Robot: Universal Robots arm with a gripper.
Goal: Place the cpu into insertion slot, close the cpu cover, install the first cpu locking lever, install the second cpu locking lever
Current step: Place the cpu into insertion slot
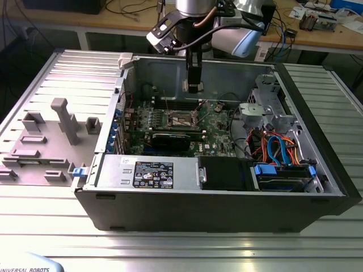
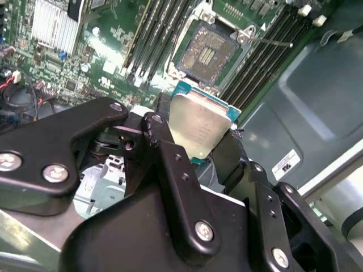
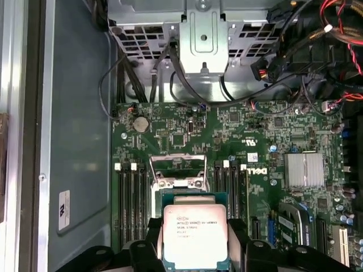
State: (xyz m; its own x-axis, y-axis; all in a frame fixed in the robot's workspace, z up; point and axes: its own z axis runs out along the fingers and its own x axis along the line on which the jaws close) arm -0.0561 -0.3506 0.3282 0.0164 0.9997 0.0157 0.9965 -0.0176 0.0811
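Second wrist view, gripper clasping cpu, insertion slot uncovered

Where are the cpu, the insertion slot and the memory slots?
the cpu (image 2: 199, 127), second wrist view, middle of its silver top.
the insertion slot (image 2: 207, 52), second wrist view, its dark centre.
the memory slots (image 2: 261, 58), second wrist view, one slot's middle.

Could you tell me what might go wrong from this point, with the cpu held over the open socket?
The gripper holds the cpu by two edges over the insertion slot; if it came down off-square, it might scrape the bare contacts. The cpu cover looks raised by the slot, so the chip or a finger could catch it. Memory slots flank the socket closely.
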